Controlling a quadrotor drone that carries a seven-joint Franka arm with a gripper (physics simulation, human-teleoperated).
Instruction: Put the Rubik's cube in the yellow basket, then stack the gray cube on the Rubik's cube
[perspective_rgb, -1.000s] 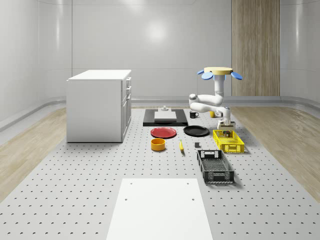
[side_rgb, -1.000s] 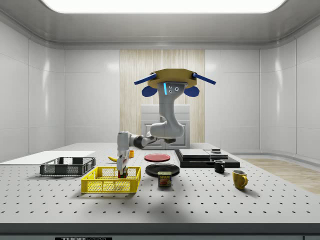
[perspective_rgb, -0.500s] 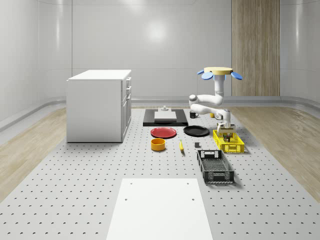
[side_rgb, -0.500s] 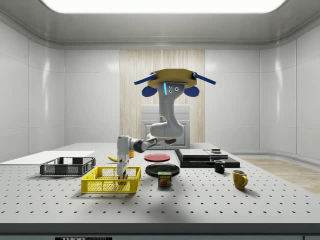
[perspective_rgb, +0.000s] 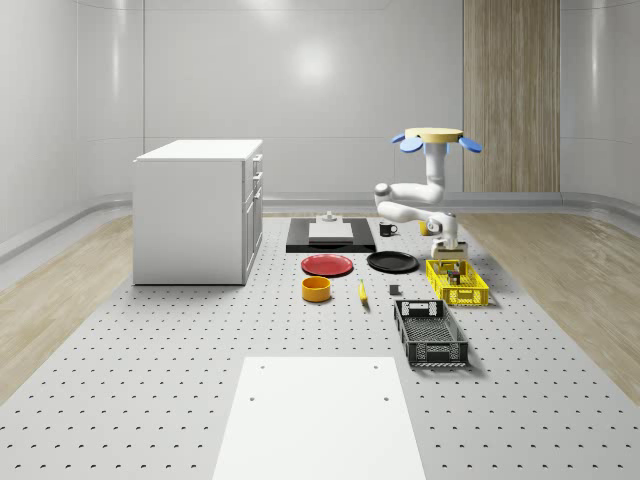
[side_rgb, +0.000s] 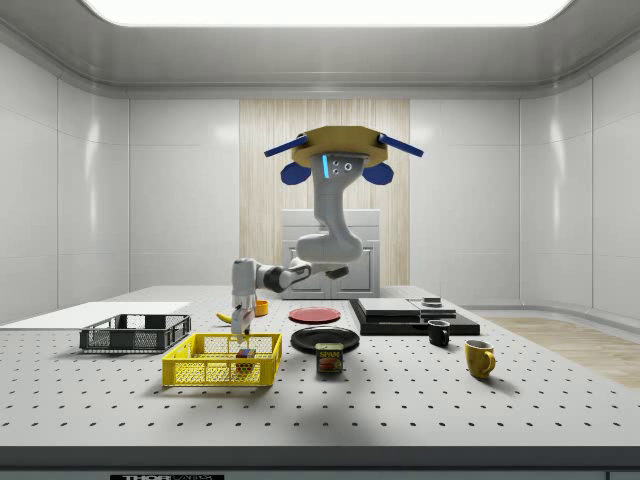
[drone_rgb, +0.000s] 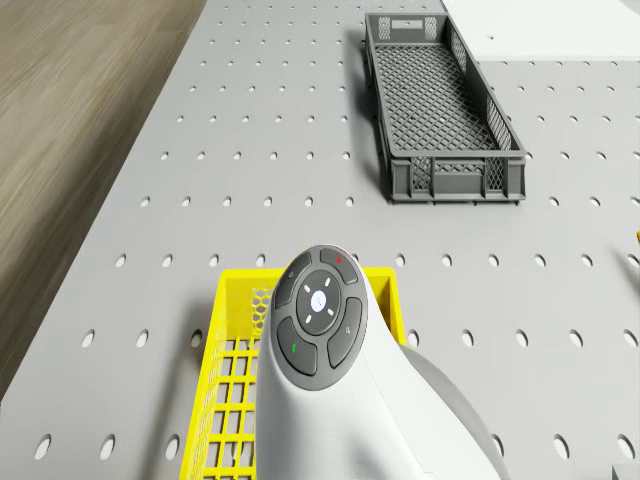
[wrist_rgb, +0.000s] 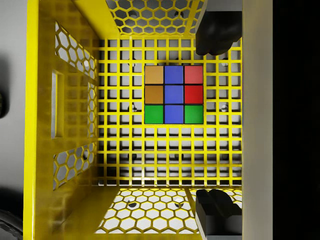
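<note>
On the perforated tabletop (perspective_rgb: 200, 340) our drone (side_rgb: 335, 160) hovers beside the yellow basket (wrist_rgb: 42, 125), end effector (wrist_rgb: 216, 120) spread apart and empty just above the Rubik's cube (wrist_rgb: 174, 94) resting inside, so we judge fetching the gray cube comes next.

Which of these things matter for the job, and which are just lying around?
Job: Rubik's cube in the yellow basket; gray cube; open hand over the basket, drone hovering nearby.
Stray: gray crate, red plate, black plate, orange bowl, banana, can, yellow mug.
</note>
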